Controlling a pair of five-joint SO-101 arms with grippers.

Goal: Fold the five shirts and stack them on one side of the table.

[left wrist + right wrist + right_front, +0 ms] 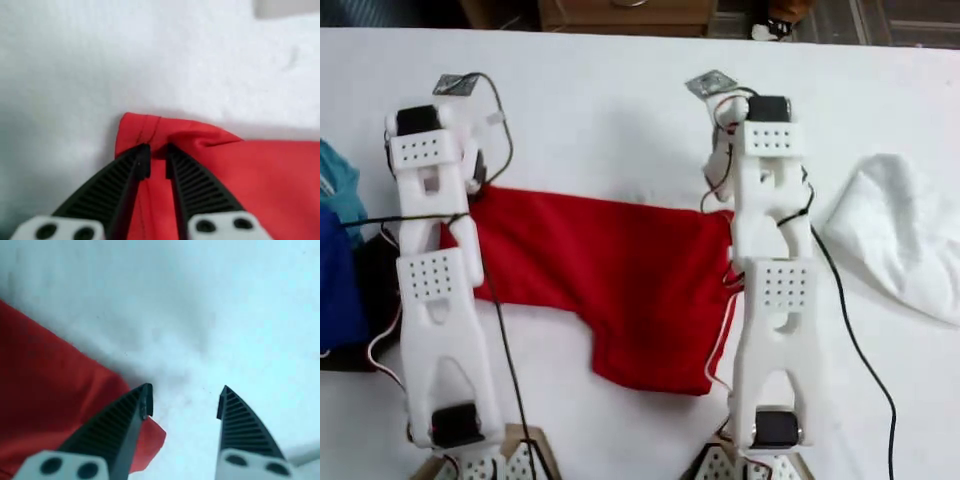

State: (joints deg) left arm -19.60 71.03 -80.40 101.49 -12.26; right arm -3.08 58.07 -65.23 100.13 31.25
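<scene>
A red shirt point(610, 280) lies spread across the middle of the white table between the two arms. My left gripper point(157, 161) sits at the shirt's left corner, its black fingers closed on a bunched fold of the red shirt point(200, 145). My right gripper point(184, 401) hovers open over the table at the shirt's right edge; one finger overlaps the corner of the red shirt point(55, 405), the other is above bare table. In the high view the left arm point(435, 270) and the right arm point(770, 270) cover both ends of the shirt.
A white shirt point(905, 235) lies crumpled at the right side of the table. Blue, teal and dark garments point(342, 260) are piled at the left edge. Cables run along both arms. Bare white table point(610, 130) stretches behind the red shirt.
</scene>
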